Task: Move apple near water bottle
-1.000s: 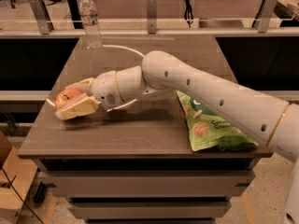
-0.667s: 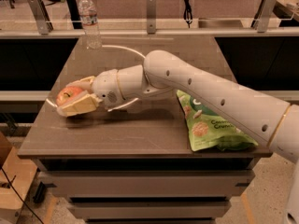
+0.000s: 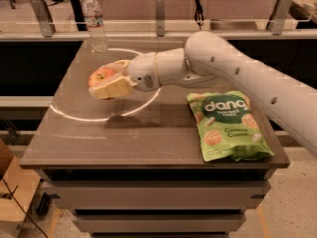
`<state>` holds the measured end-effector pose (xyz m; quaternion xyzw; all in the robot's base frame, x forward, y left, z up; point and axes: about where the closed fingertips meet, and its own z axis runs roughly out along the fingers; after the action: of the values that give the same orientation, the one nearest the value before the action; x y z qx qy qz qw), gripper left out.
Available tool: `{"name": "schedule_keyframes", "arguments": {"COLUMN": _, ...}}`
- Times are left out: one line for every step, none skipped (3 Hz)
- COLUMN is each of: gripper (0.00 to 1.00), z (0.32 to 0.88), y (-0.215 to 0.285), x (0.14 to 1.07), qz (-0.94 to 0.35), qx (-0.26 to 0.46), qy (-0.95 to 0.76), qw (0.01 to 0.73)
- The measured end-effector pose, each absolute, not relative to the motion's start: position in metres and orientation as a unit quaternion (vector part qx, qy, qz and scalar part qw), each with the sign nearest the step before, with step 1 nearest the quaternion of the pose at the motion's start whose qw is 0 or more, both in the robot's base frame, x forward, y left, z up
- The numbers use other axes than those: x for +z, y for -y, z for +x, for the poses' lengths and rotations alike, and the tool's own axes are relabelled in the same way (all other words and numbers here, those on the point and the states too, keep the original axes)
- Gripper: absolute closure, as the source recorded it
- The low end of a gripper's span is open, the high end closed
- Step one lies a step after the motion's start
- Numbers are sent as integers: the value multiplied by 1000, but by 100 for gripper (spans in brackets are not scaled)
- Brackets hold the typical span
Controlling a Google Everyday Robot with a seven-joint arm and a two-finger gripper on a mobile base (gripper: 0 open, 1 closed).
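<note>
Pinching the apple (image 3: 100,76), my gripper (image 3: 112,82) hung above the table (image 3: 148,140). The water bottle (image 3: 94,23) stood upright at its far edge.

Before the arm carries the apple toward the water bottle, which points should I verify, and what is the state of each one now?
1. Apple clamped in the gripper, above the table's left half: ok.
2. Apple lifted off the table: ok, it seems; a shadow lies below it.
3. Water bottle upright at the far left corner: ok.
4. Stretch of table between apple and water bottle free of things: ok.
5. Dang chips bag lies on the right, away from that stretch: ok.
6. Firmness of the grip: cannot tell.
</note>
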<state>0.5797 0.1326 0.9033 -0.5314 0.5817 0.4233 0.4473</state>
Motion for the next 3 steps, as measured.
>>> {"name": "schedule_keyframes", "arguments": {"gripper": 100, "z": 609, "y": -76, "x": 925, "qz": -502, "qx": 396, "qy": -612, "qw": 465}}
{"name": "schedule_keyframes", "arguments": {"gripper": 100, "z": 615, "y": -69, "x": 928, "qz": -497, "qx": 391, "qy": -616, "qw": 470}}
{"name": "schedule_keyframes", "arguments": {"gripper": 100, "z": 614, "y": -70, "x": 924, "qz": -480, "qx": 385, "qy": -619, "qw": 487}}
